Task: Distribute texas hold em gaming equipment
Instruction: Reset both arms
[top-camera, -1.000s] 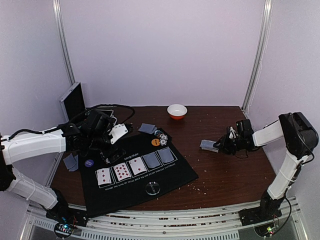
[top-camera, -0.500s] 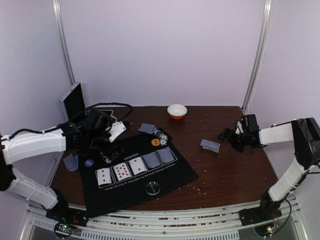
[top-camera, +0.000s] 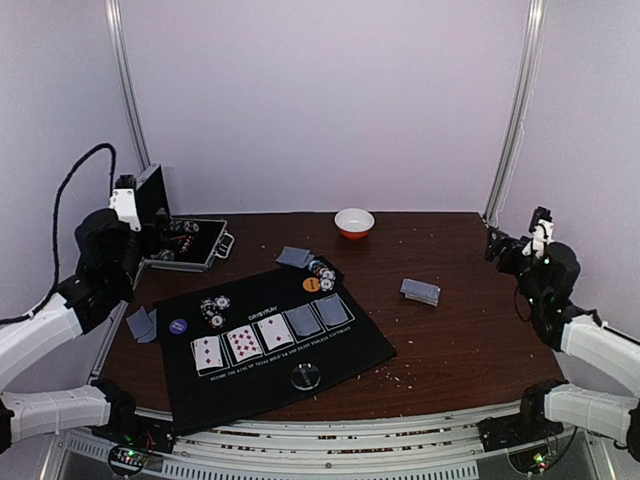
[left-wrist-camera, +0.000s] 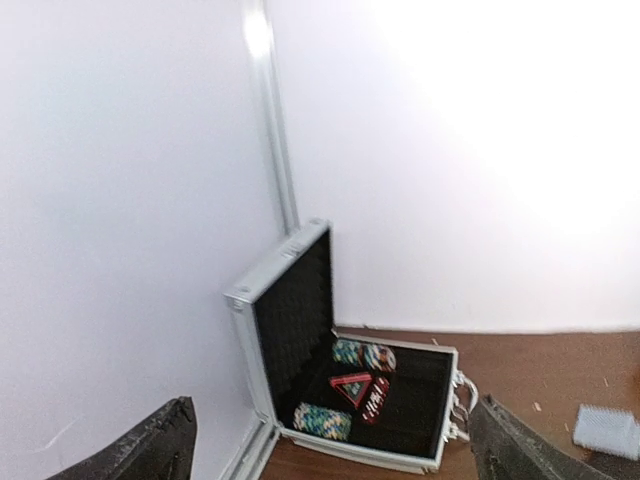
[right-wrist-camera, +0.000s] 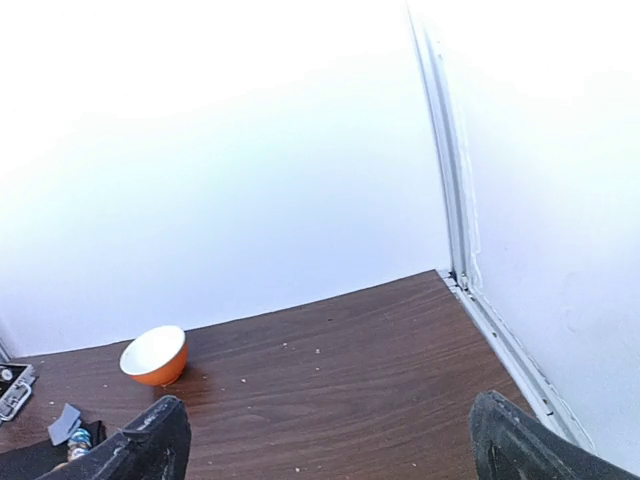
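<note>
Black mat (top-camera: 350, 352) bearing five cards (top-camera: 272, 333) in a row, card stack (top-camera: 420, 291) at its 2 o'clock, left gripper (left-wrist-camera: 332, 448) and right gripper (right-wrist-camera: 335, 445) aloft, both with jaws spread wide.

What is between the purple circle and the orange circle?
A small cluster of striped poker chips lies between the purple disc and the orange disc, resting on the black mat. The top view shows it.
</note>
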